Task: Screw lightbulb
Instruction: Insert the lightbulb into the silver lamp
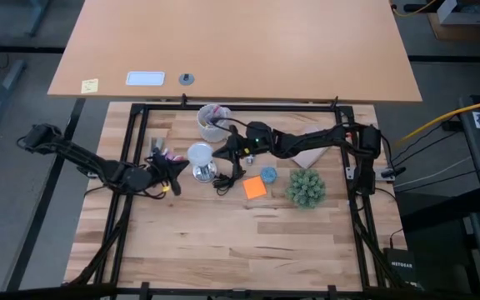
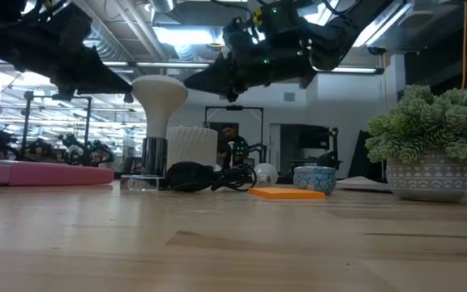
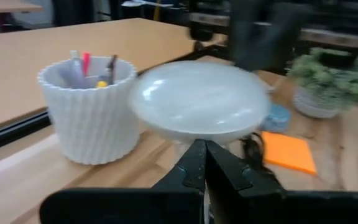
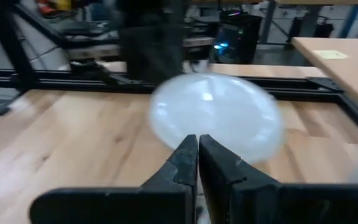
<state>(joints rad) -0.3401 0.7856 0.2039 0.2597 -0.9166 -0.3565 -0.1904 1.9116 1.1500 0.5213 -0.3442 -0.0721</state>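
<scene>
The white frosted lightbulb (image 1: 199,154) stands upright, dome up, its narrow base in the shiny silver socket (image 2: 153,156) on the wooden table. My left gripper (image 3: 202,152) is shut, and its tips sit just under the dome's rim on the table's left side. My right gripper (image 4: 197,143) is also shut and points level at the dome (image 4: 219,118) from the table's right side. In the low view the two dark grippers flank the dome (image 2: 160,89), the right gripper (image 2: 191,83) on one side and the left gripper (image 2: 128,88) on the other. My left gripper's shut fingertips (image 3: 197,146) lie at the underside of the dome's rim (image 3: 197,134), coming nearly level from the table's left; I cannot tell whether they touch it. My right gripper's shut fingertips (image 2: 189,83) reach the dome's edge (image 2: 183,89) from the right, level; whether they touch it cannot be told.
A white ribbed cup of pens (image 1: 212,122) stands just behind the bulb. A black cord (image 1: 226,182), an orange sticky note (image 1: 255,187), a small blue bowl (image 1: 269,174) and a potted plant (image 1: 306,188) lie to the right. A black frame (image 1: 132,150) borders the table.
</scene>
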